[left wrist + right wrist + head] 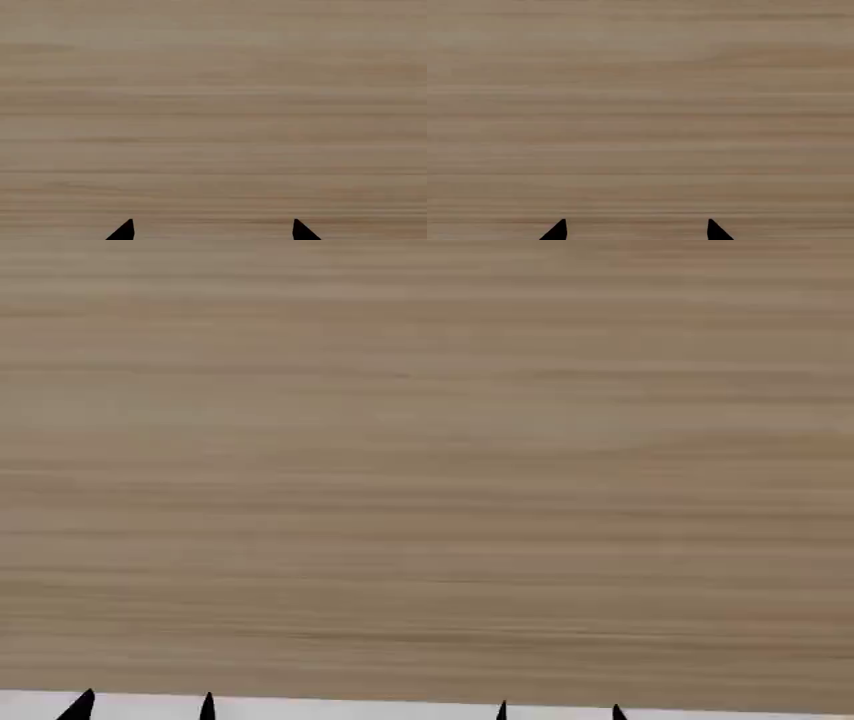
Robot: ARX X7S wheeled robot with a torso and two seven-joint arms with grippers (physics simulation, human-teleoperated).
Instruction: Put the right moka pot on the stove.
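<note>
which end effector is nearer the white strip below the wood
Neither clearly: left end effector and right end effector both overlap the white strip, fingertips just crossing onto the wooden surface.

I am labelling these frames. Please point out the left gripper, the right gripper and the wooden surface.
left gripper [213, 230]: left wrist view, gap midway between its dark fingertips.
right gripper [637, 230]: right wrist view, gap midway between its fingertips.
wooden surface [427, 470]: head view, bare middle.
</note>
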